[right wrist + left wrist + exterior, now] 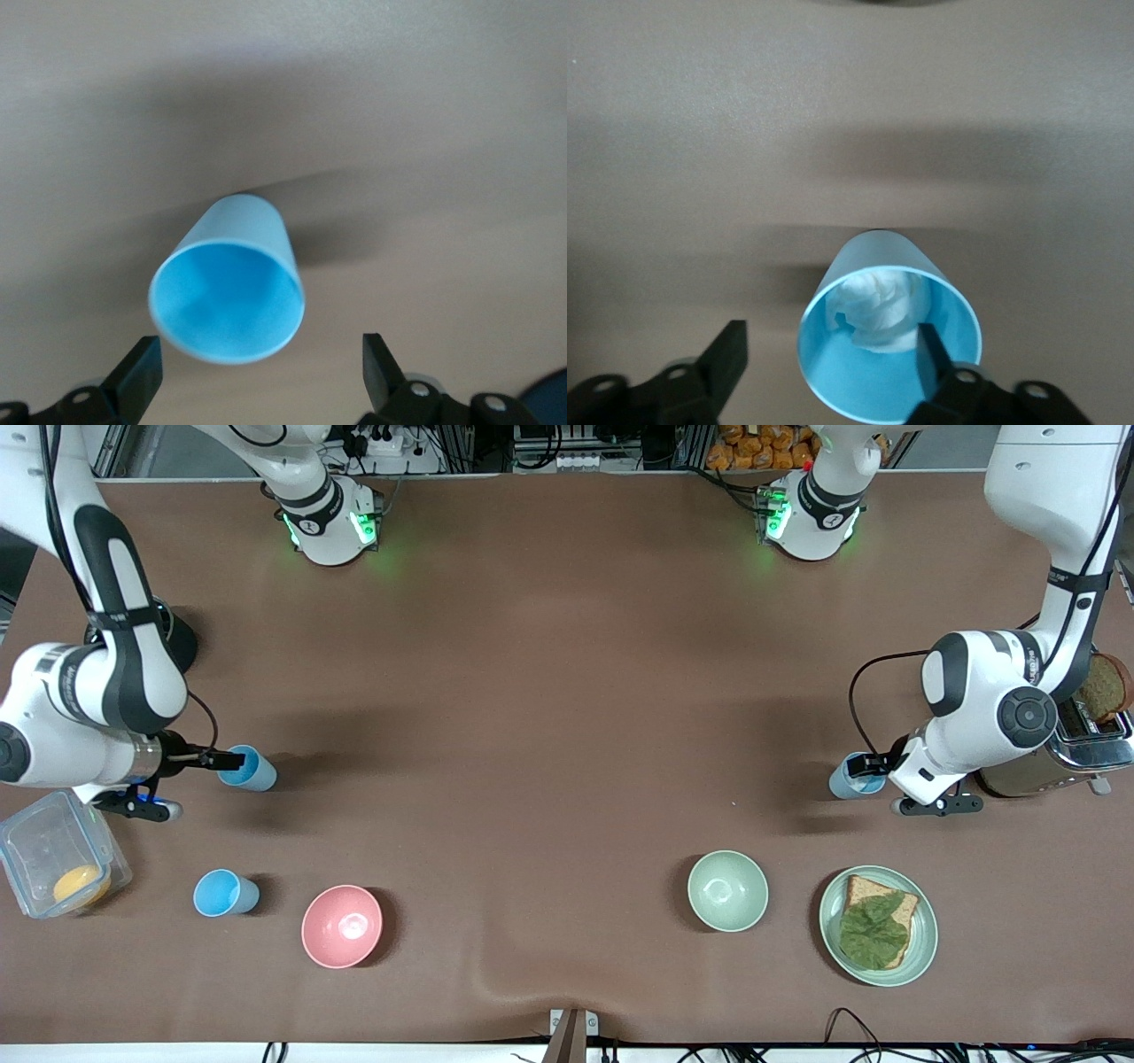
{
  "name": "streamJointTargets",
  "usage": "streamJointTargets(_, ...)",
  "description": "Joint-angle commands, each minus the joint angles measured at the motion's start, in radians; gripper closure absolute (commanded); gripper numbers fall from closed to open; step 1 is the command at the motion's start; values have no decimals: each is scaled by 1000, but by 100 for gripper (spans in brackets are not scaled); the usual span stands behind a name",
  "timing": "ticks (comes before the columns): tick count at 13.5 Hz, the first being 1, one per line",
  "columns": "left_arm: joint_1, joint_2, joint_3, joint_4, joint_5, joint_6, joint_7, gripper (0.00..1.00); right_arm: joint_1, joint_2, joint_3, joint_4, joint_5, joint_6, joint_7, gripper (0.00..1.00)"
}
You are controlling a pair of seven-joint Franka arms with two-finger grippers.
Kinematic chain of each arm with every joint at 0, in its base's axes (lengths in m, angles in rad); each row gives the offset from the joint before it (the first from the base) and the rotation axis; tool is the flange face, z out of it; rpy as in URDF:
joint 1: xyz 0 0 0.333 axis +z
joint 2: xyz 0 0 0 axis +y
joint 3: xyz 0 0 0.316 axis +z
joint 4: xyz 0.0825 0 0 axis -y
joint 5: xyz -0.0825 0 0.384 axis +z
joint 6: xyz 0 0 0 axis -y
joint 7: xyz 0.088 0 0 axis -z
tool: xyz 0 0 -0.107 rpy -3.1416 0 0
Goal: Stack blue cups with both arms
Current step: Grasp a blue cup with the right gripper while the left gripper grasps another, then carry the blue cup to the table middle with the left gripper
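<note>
Wide pink bowl [342, 926] lowest on counter [549, 691] | left gripper [873, 765] fingers spread, one inside grey-blue plastic tumbler [852, 779], rim pinch likely | right gripper [232, 761] fingers released around sky-blue plastic tumbler [248, 770], poised to lift

Three small tapered handleless plastic tumblers are seen, all upright, mouths up, well apart. A bright sky-blue cup [249, 769] is stood twd the right arm's end of the table; in the right wrist view [230, 288] its inside is seen plain and bare. A second sky-blue cup [225, 893] is placed nearer the front camera than the 1st, at the same end, approx. beside the wide pink bowl [342, 926]. A duller grey-blue cup [854, 777] is stood twd the left arm's end; a crumpled white wad [877, 310] is seen inside it [890, 341]. No cup is nested in another.
</note>
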Motion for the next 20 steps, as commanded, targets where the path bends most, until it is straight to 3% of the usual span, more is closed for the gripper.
streamJointTargets(1,6,10,-6,-4,-25,19,19,58,-37,42,17,4,-9,19,-13,0)
streamJointTargets(3,0,19,-9,1,-26,24,18,100,-38,59,17,2,-7,20,-22,0)
streamJointTargets(5,0,7,-76,7,-48,24,-2,100,-38,75,17,2,-6,20,-24,0)
streamJointTargets(8,-3,-1,-215,50,-78,22,-144,100,-44,76,19,2,4,28,-65,49)
streamJointTargets(11,-78,11,-361,108,-66,22,-460,100,-49,76,19,1,5,28,-83,64)
streamJointTargets(14,-279,58,-357,186,-65,22,-745,100,-49,76,19,1,5,19,-134,90)
streamJointTargets(16,-387,98,-352,231,-56,24,-875,100,-49,76,19,1,5,16,-134,99)
streamJointTargets(20,-516,200,-354,320,53,24,-1138,100,-43,62,20,7,5,-16,-133,100)
